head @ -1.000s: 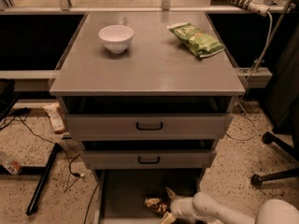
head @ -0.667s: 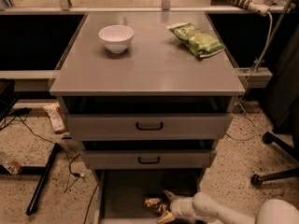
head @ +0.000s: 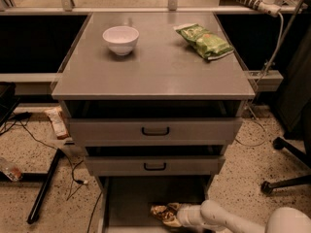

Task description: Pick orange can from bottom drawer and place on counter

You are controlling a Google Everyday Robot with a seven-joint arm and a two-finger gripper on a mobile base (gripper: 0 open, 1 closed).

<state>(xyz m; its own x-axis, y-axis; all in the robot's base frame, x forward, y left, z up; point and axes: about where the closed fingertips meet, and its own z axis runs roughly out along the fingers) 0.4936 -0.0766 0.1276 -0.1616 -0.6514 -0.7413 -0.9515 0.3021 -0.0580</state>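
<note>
Orange can (head: 163, 213) lies on its side on the grey floor of the open bottom drawer (head: 129, 200), long axis running roughly left to right. The claw (head: 176, 216) is at its right end, on a white arm (head: 218, 218) reaching in from the right; whether it grips, I cannot tell. Above, the grey bench (head: 155, 74) carries a white bowl (head: 120, 39) and a green snack bag (head: 204, 41). Speckled floor (head: 243, 169) surrounds the cabinet.

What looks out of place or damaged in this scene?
A packet lies on the floor left of the cabinet, not on the counter. The orange can in the bottom drawer looks crumpled; the tool is at it.
</note>
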